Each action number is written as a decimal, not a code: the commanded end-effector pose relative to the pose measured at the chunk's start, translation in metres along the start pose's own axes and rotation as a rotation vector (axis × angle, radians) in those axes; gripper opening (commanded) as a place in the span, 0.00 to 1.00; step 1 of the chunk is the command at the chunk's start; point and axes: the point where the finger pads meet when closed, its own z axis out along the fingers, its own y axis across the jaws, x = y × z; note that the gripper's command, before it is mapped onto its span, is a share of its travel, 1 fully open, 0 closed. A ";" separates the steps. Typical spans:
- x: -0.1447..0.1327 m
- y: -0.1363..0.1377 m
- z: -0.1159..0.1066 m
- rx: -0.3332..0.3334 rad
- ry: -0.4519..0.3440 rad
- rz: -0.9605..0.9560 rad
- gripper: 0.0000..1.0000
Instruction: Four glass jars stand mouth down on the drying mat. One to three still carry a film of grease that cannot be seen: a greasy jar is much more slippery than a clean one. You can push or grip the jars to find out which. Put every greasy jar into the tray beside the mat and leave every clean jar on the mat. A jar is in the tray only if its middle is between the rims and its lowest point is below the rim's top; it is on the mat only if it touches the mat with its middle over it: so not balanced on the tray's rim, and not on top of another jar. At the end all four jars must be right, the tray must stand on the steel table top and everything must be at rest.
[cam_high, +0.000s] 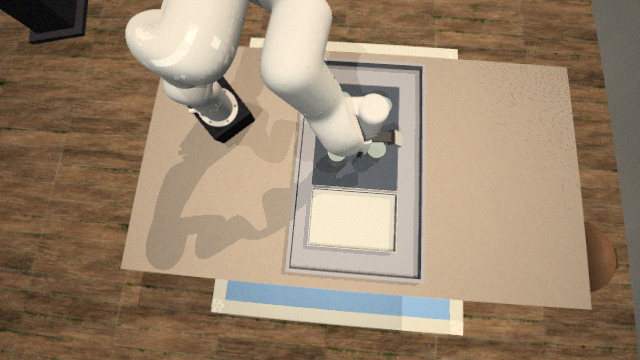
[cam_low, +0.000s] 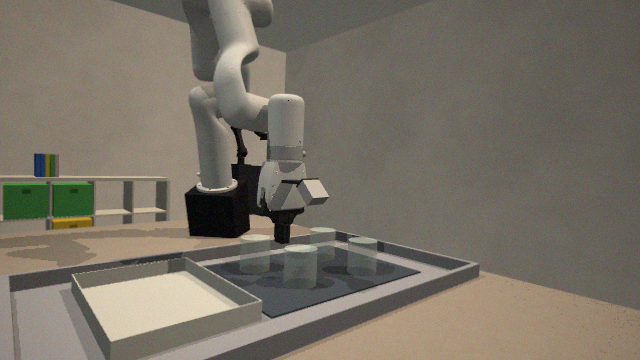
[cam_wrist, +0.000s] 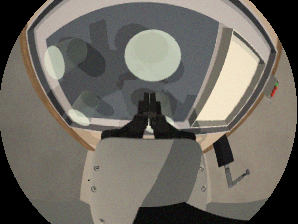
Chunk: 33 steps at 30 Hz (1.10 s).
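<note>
Four pale glass jars stand upright on the dark mat (cam_high: 377, 179) (cam_low: 280, 302). The tray-side far jar (cam_high: 376, 150) (cam_low: 300, 267) (cam_wrist: 152, 55) and tray-side near jar (cam_high: 336, 156) (cam_low: 255, 255) stand closest to the cream tray (cam_high: 352, 220) (cam_low: 150, 300) (cam_wrist: 232, 75). The other far jar (cam_low: 362, 257) (cam_wrist: 55, 62) and other near jar (cam_low: 322, 245) (cam_wrist: 79, 117) are mostly covered by the arm in the top view. My gripper (cam_high: 360, 154) (cam_low: 282, 241) (cam_wrist: 149, 100) is shut and empty, fingers down near jar-top height between the two tray-side jars. The tray holds no jar.
A raised grey rim (cam_high: 421, 175) (cam_low: 400, 295) surrounds the steel top (cam_high: 409, 215) with mat and tray. The tray wall stands right beside the mat's edge. The arm's black base (cam_high: 225, 125) (cam_low: 217, 212) is on the wooden table outside that rim.
</note>
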 end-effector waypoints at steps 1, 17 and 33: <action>0.004 0.001 0.015 -0.005 0.006 0.001 0.00; 0.005 0.001 0.015 -0.005 0.006 0.001 0.00; 0.006 0.001 0.015 -0.005 0.006 0.001 0.00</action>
